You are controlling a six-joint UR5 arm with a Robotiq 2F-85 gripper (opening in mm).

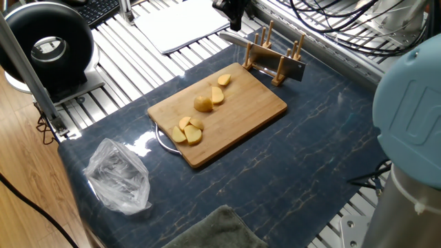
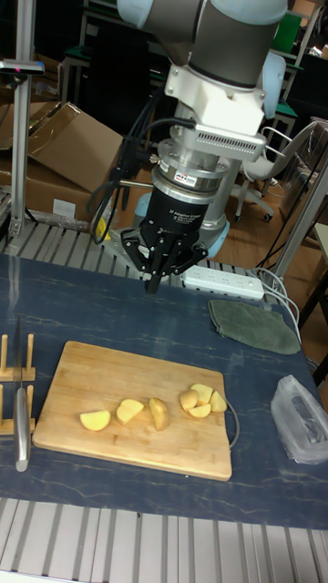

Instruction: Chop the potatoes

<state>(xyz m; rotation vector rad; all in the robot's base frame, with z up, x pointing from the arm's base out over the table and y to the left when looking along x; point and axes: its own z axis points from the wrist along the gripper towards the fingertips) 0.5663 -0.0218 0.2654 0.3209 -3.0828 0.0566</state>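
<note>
Several pale-yellow potatoes lie on the bamboo board: a wedge, a rounded half and a cluster near the front corner. In the tall fixed view they form a row across the board. A knife rests in a wooden rack at the board's far end, and the knife also shows at the left. My gripper hangs above the mat behind the board, fingers together and holding nothing. In the fixed view only its dark tip shows, beyond the rack.
A crumpled plastic bag lies on the dark mat left of the board. A grey-green cloth sits at the front edge. A black round device and a white sheet are at the back. A power strip lies behind the mat.
</note>
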